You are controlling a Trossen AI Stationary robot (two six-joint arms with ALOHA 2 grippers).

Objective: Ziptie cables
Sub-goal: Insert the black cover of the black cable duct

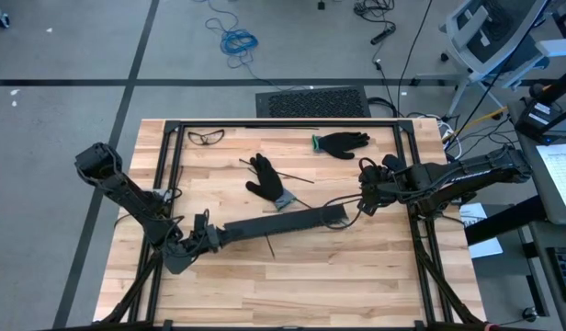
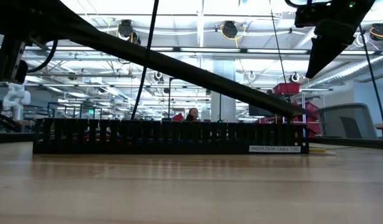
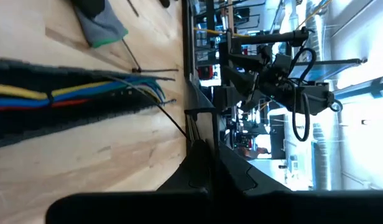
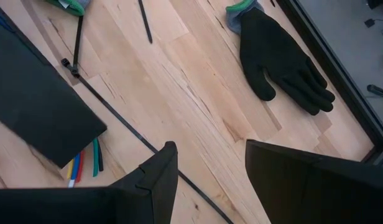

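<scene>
High view: the left gripper, fingers' state undeterminable, is seen lower left at the slotted strip holding the cables; right gripper, fingers spread, hovers centre-right. Loose wire ends could be snagged.

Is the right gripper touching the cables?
Apart. The right wrist view shows the right gripper open over bare wood, with the cables' ends off to one side.

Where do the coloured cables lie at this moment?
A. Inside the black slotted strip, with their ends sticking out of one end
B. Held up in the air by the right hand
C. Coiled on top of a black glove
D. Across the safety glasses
A: the cables run along inside the black slotted strip, and their coloured ends poke out of its end in the right wrist view.
</scene>
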